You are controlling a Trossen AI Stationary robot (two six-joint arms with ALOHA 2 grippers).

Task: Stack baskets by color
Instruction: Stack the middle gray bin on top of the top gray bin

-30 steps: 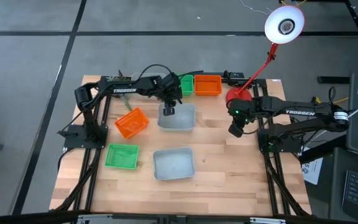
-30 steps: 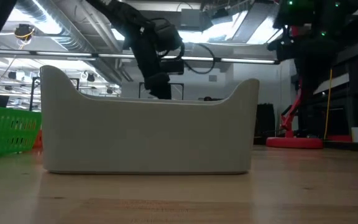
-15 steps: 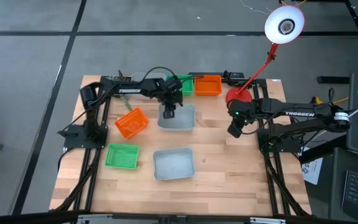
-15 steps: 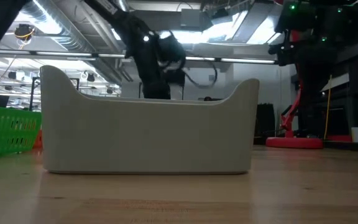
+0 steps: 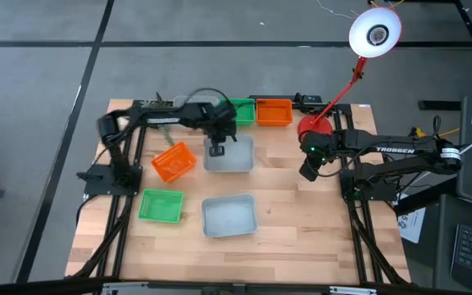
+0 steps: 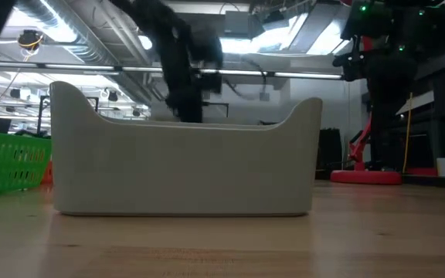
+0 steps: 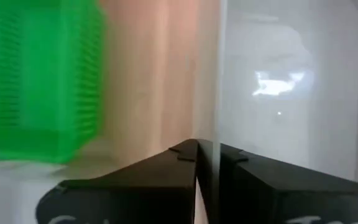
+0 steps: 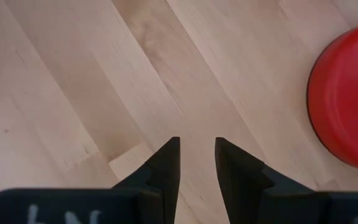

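one tool [image 7: 207, 163] clamping grey basket [image 7: 284, 93] wall

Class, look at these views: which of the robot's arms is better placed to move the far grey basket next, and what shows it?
The left. The left gripper is shut on the far grey basket wall, while the right gripper hangs over bare wood beside the red lamp base, holding nothing.

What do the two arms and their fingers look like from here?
Both arms are dark, near black, with white TROSSEN lettering along a link. The left arm carries a looping black cable. The right arm shows a small green light near its wrist. The left gripper and right gripper have flat, dark, wedge-shaped fingers.
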